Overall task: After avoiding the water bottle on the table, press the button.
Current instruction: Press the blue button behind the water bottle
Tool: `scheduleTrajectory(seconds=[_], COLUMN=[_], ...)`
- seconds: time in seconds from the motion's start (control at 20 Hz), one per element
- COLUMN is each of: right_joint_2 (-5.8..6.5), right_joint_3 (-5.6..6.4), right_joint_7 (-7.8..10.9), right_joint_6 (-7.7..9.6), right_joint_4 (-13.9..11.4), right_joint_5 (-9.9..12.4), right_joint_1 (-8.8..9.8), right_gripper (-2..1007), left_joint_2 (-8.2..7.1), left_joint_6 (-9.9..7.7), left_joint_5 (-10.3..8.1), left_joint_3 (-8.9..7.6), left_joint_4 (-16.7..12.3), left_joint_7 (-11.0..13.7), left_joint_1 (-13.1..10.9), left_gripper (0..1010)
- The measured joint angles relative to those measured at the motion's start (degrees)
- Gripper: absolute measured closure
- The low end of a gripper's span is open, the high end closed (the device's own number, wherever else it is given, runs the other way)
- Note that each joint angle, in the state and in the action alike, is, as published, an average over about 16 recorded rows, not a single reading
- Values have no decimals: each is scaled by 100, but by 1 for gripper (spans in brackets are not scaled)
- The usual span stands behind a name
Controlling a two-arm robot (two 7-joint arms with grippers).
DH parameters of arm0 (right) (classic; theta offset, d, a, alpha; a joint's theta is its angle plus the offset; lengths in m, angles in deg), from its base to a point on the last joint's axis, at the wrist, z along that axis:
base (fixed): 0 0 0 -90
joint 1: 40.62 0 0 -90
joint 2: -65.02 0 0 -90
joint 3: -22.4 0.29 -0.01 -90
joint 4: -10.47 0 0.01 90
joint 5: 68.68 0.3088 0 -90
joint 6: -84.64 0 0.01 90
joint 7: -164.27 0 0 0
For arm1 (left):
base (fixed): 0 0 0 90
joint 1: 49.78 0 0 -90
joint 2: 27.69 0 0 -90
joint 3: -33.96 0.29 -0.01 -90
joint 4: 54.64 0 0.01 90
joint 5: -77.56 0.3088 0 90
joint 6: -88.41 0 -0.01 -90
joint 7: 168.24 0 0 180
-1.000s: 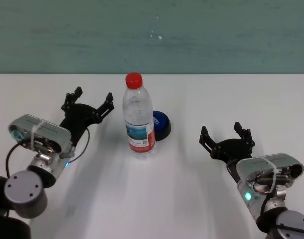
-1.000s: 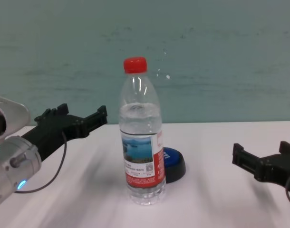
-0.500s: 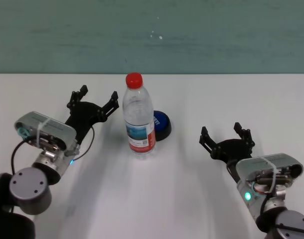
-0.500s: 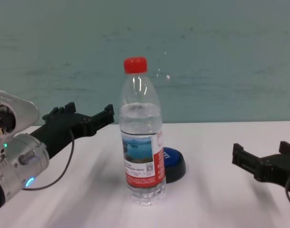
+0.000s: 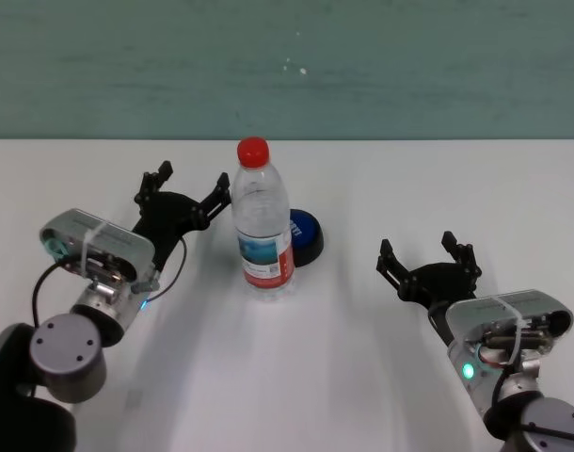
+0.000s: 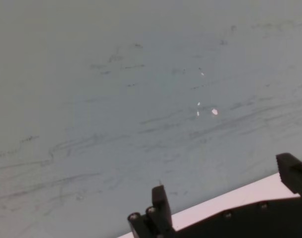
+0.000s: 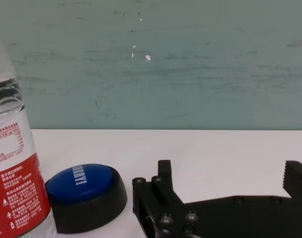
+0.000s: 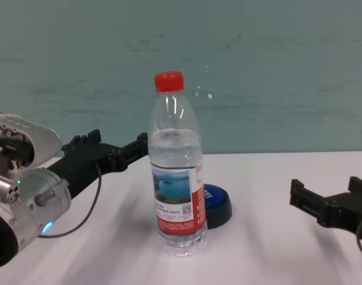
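Where water bottle (image 5: 262, 229) stands, button (image 5: 305, 234) half-hidden.

A teal-green wall (image 5: 381, 66) spans the far side of the scene, running the full width from left to right behind the work area. Its painted surface is scuffed, crossed by faint darker streaks and scratches (image 6: 91, 148). A few small white chips (image 8: 209, 95) mark the paint right of centre. The wall's lower edge (image 7: 190, 129) meets the white surface in a straight horizontal line.
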Motion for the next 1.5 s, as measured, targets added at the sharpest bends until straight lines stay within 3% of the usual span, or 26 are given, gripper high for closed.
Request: scheduleTrajectory(seconds=[1.5], right_joint_2=[0], right_joint_3=[0], right_joint_7=[0], right_joint_6=[0], right_joint_4=[0], right_joint_5=[0], right_joint_1=[0], right_gripper=[1], left_joint_2=[48], left_joint_6=[80], left_joint_5=[115], left_joint_3=[32], left_joint_4=[206], left_joint_7=[-66], left_joint_1=[69], left_gripper=[0])
